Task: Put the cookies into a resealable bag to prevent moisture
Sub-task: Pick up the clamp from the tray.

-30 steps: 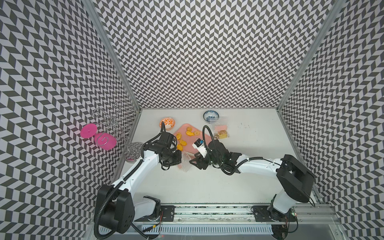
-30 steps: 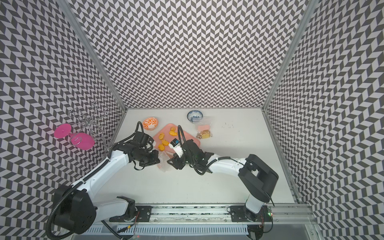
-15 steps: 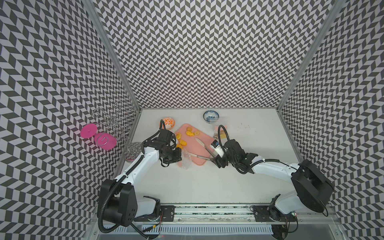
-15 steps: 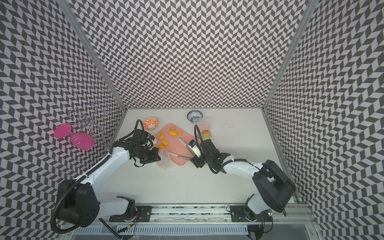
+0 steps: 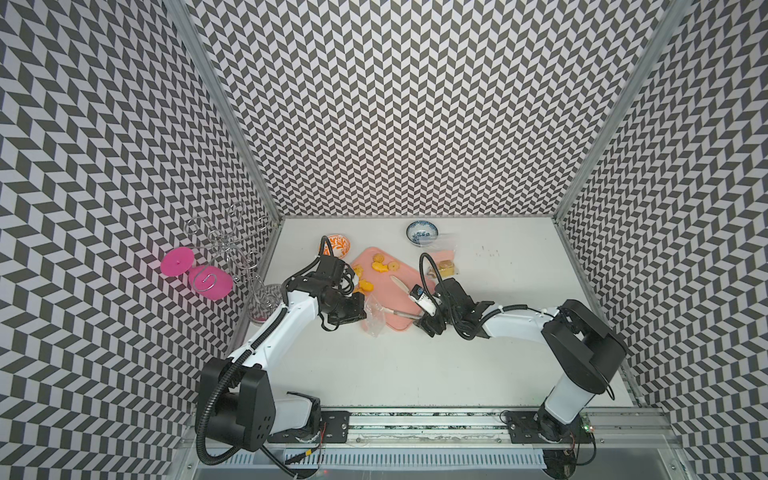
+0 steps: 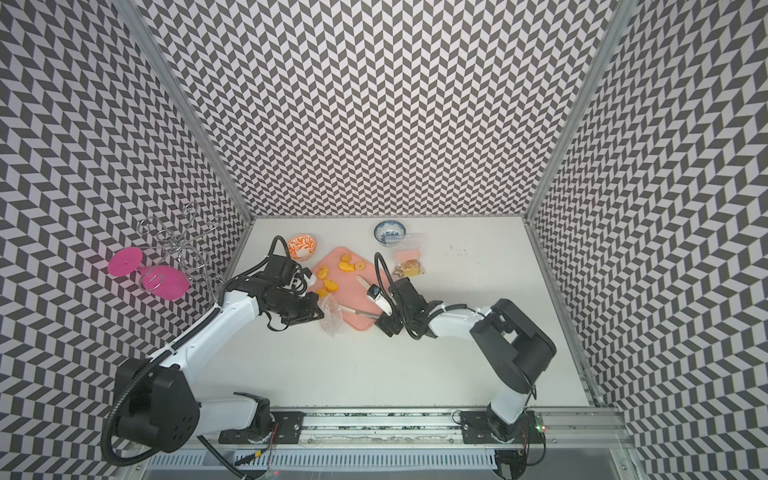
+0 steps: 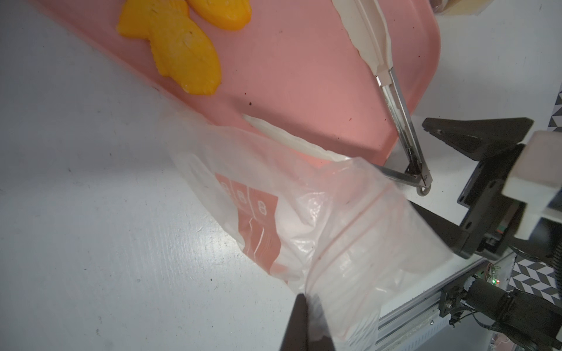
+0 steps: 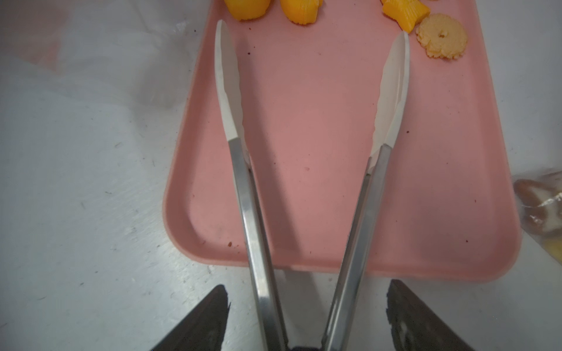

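Cookies (image 5: 366, 286) are seen on the pink tray (image 8: 304, 182) on the bench (image 5: 415, 374), outside the resealable bag (image 7: 304, 212). The bag's zip edge is clamped by the jaws of the left gripper (image 7: 305, 319). The tongs (image 8: 243, 188) are laid across the tray's edge, their handle end flanked by the parted jaws of the right gripper (image 8: 307, 304).

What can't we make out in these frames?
Cookies: several cut by the right wrist frame edge; left arm partly covers one in both top views.
Far bag contents: too small in both top views.
Held bag mouth, open or sealed: crumpled film, left wrist view.
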`<state>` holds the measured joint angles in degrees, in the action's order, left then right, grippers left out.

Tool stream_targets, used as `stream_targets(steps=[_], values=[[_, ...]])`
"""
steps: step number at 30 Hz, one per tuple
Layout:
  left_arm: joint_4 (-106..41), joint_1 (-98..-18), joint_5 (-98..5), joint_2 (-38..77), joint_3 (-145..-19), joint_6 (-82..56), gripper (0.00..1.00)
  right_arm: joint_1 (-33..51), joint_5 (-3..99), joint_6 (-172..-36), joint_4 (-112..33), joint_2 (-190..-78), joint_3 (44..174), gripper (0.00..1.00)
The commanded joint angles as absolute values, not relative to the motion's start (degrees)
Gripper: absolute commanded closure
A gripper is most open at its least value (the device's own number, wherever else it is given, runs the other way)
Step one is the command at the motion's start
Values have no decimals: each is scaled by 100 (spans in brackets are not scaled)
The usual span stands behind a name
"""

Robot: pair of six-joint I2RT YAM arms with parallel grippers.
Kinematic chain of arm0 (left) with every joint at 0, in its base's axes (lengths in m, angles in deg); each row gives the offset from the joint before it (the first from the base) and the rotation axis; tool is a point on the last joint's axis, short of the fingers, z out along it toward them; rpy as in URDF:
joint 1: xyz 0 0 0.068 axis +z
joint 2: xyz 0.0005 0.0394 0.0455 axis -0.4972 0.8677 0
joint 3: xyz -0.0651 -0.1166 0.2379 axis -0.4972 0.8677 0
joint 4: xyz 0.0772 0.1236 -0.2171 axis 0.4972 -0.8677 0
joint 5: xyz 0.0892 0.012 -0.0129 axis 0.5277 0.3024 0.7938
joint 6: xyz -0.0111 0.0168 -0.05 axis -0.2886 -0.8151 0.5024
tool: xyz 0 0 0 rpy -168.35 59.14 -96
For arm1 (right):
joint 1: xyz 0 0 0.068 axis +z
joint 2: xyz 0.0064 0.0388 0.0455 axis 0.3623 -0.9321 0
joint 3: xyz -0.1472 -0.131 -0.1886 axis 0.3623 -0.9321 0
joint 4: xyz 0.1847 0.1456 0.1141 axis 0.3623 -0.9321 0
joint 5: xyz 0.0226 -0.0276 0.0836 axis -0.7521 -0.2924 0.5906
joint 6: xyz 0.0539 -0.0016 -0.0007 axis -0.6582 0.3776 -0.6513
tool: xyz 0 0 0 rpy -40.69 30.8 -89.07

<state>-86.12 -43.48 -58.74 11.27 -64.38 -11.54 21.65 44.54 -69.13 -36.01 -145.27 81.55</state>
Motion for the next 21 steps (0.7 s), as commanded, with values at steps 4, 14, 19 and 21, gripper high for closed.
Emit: stream_targets(steps=[4,14,19,21], values=[[-8758,-4239,-6011,1004,-6584,-1330,100,2235,4546,-6848,-2969,-14843,8353,26],[-8865,-4116,-5988,979,-6585,-1473,100,2243,4854,-7164,-2344,-15054,8161,37],[-8856,-4100,-5987,983,-6554,-1500,100,2227,4858,-7143,-2245,-15093,8061,41],[-8851,-4093,-5991,990,-6558,-1506,100,2226,4884,-7129,-2185,-15114,8015,39]])
